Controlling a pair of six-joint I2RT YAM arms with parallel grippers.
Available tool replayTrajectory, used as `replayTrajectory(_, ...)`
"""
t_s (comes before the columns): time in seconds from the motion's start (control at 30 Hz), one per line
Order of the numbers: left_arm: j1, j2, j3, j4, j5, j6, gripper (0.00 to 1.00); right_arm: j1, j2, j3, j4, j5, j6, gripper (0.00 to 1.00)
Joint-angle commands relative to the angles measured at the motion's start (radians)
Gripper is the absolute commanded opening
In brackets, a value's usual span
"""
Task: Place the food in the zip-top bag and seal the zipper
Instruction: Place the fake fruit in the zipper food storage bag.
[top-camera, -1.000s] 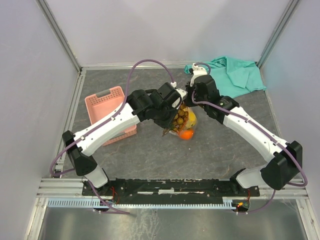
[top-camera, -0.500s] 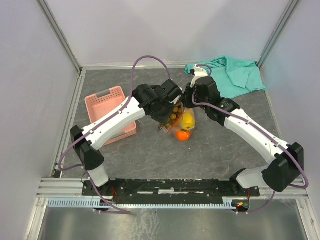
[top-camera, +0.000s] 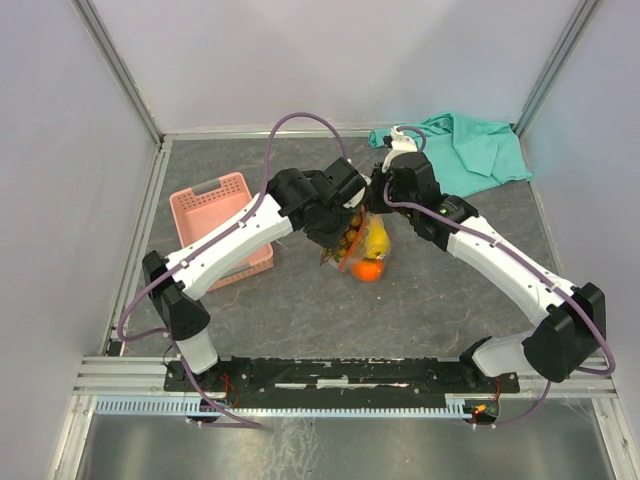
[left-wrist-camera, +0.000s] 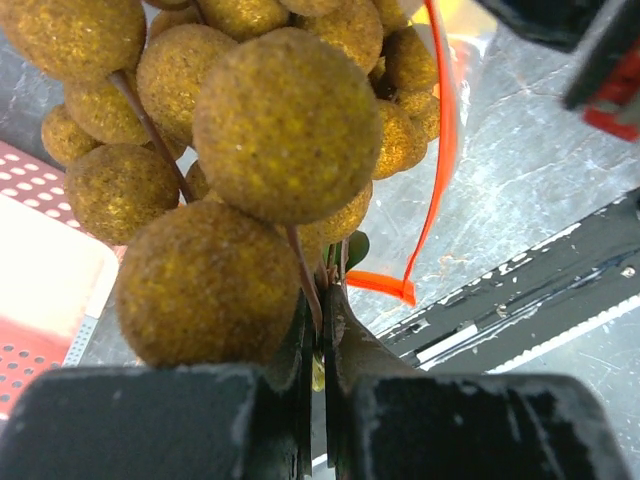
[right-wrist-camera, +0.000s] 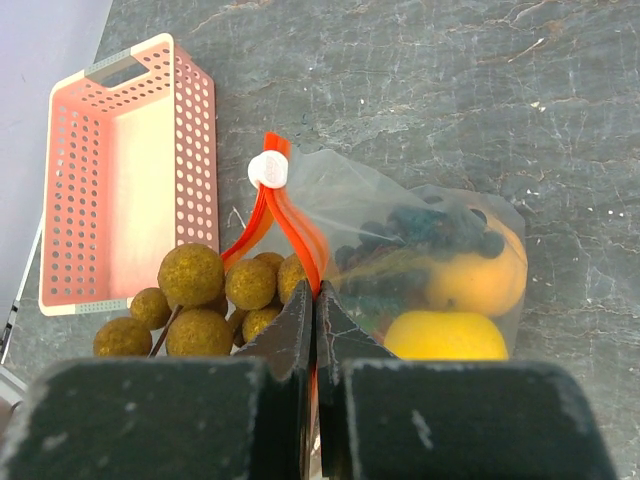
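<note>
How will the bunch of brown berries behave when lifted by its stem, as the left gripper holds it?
It will probably swing: the left gripper pinches only a thin stem, and the bunch of brown berries hangs beyond it. Single berries may snap off, since each sits on a slender stalk. A loose one, being round, would likely roll.
</note>
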Motion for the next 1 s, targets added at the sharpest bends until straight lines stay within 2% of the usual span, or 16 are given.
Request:
replayTrajectory(0.0,0.011,0.028,0.047,-0.006,-0.079,-0.015,0.07,-0.001,-0.017,0.011,0.071,-0.009,0.015,0.01)
replayTrajectory(0.2,0.008,0.016,0.026,0.065,0.033,-0.026,0.16,-0.002,-0.014,-0.009,0.085,-0.023,0.03,0.01)
replayTrajectory(0.37,0.008,-0.008,0.022,0.084,-0.004,-0.033,0.42,-0.003,-0.008,-0.018,0.095,-0.026,0.04,0.01)
replayTrajectory(0.5,0.011,-0.011,0.043,0.052,-0.056,-0.085,0.53,-0.005,-0.001,-0.005,0.088,-0.024,0.041,0.01)
replayTrajectory(0.73,0.064,-0.096,0.033,0.031,-0.054,-0.214,0.59,-0.016,0.001,0.008,0.068,-0.017,0.039,0.01)
replayTrajectory(0.97,0.232,-0.255,-0.229,0.186,0.046,-0.31,0.6,-0.021,0.002,0.016,0.061,-0.031,0.042,0.01)
